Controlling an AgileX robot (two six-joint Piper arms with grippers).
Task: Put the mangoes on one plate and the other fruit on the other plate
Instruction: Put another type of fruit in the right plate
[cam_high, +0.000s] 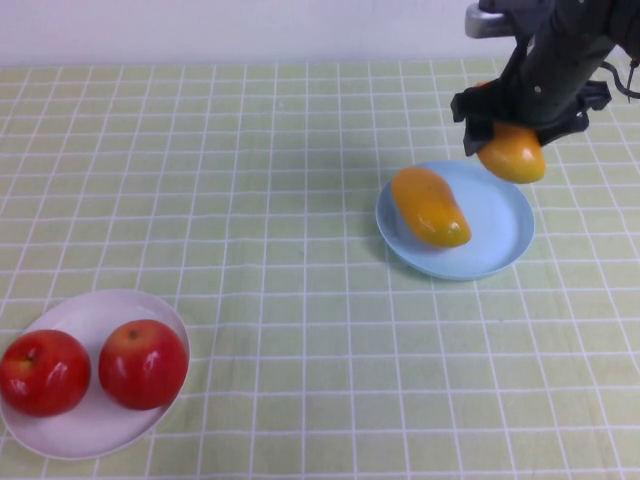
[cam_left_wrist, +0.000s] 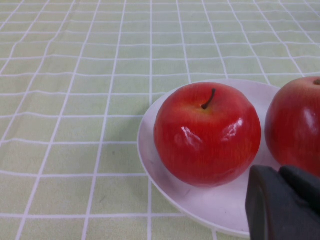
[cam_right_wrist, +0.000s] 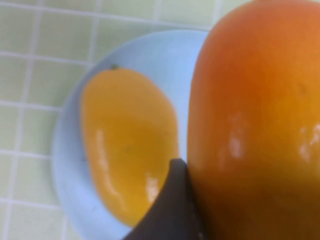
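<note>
Right tool (cam_high: 512, 138) clamped on a mango (cam_high: 513, 152) above the blue plate's (cam_high: 505, 232) far rim; released there, it may roll off; left tool (cam_left_wrist: 285, 202), jaws together, beside the apples (cam_left_wrist: 207, 134).

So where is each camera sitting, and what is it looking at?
High view: raised on the robot's side, looking down at the table; shows the right gripper shut on a mango above the blue plate's far edge.
Left wrist view: low beside the white plate, facing two apples; the shut left gripper shows.
Right wrist view: looks down past a finger at the held mango.
Shared: high and right wrist views both show the second mango.
</note>
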